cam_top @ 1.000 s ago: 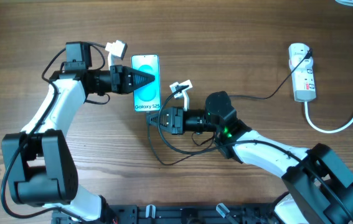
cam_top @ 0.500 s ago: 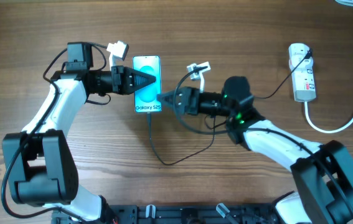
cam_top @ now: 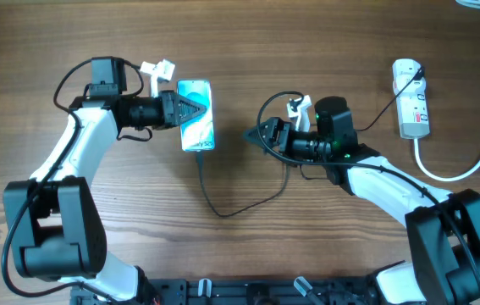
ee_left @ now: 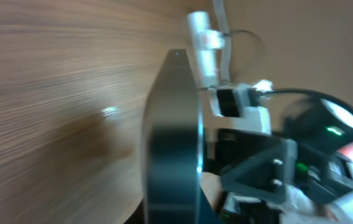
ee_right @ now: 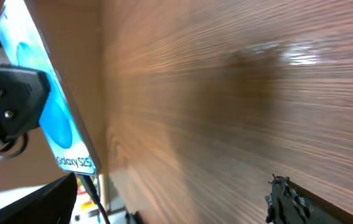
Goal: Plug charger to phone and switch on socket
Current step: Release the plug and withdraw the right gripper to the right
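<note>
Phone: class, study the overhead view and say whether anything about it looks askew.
Yes. The phone is tipped at an angle in the left gripper rather than lying flat on the table, with the black cable trailing from its lower end.

Both arms wear white shells over chunky black joints. The left arm (cam_top: 74,146) carries a looping black cable (cam_top: 63,89) near its wrist; the right arm (cam_top: 383,182) shows a tiny green light (cam_top: 336,155) (white connectors (cam_top: 157,68) by both wrists).

You can read "Galaxy S25" on the phone (ee_right: 56,127), at the screen's 6 o'clock end; nothing else is legible.
</note>
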